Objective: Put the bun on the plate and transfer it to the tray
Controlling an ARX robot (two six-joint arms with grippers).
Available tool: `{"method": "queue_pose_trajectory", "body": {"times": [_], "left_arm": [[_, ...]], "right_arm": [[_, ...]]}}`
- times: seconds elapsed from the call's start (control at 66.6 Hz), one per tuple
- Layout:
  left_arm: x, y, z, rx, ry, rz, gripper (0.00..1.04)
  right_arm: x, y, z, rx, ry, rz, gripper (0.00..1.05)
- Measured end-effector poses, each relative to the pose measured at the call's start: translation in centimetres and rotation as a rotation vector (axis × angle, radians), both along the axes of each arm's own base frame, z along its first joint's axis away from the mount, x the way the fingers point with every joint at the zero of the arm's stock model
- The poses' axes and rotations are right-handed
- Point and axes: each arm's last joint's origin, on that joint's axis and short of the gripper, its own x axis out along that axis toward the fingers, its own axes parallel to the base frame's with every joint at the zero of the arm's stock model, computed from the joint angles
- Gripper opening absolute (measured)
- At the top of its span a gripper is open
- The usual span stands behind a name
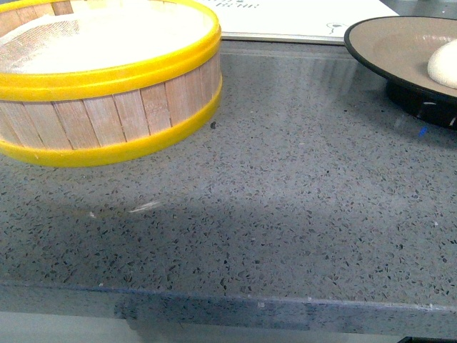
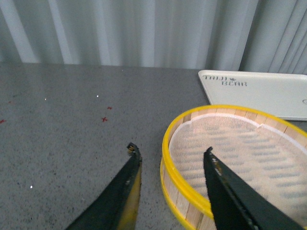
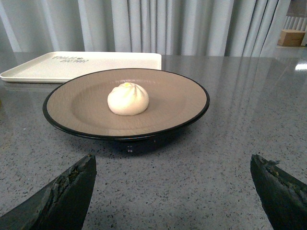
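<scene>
The right end effector (image 3: 172,160) has its dark fingers spread wide, holding nothing, low over the grey tabletop (image 3: 230,143). Straight ahead of it stands the plate (image 3: 177,100), with the bun (image 3: 128,99) resting near its middle. Beyond the plate lies the tray (image 3: 110,62). The left end effector (image 2: 170,148) is likewise agape and empty, its fingers straddling the yellow rim of a wooden steamer basket (image 2: 230,106).

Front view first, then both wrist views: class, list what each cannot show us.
Front view: small cream-white pleated bun and beige black-rimmed round plate, cut by right edge; white rectangular tray, cut by top edge.
Left wrist view: yellow-rimmed wooden steamer basket, near side behind left gripper's right finger.
Right wrist view: tray's grey lettering, too blurred to read.
</scene>
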Motion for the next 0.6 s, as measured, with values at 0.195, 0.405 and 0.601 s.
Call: {"method": "queue_pose_trajectory", "body": {"times": [0.195,0.405,0.601], "left_arm": [[-1.5,0.0,-2.7,-0.009,-0.003,0.0,0.04],[-2.4,0.0,-4.2,-0.01,-0.009,0.0,0.04],[-3.0,0.0,-5.1,-0.011,-0.011,0.0,0.04]], "right_arm": [[0.0,0.0,0.0,0.0,0.0,0.0,0.96],[0.0,0.0,0.0,0.0,0.0,0.0,0.96],[0.0,0.0,0.0,0.0,0.0,0.0,0.96]]}}
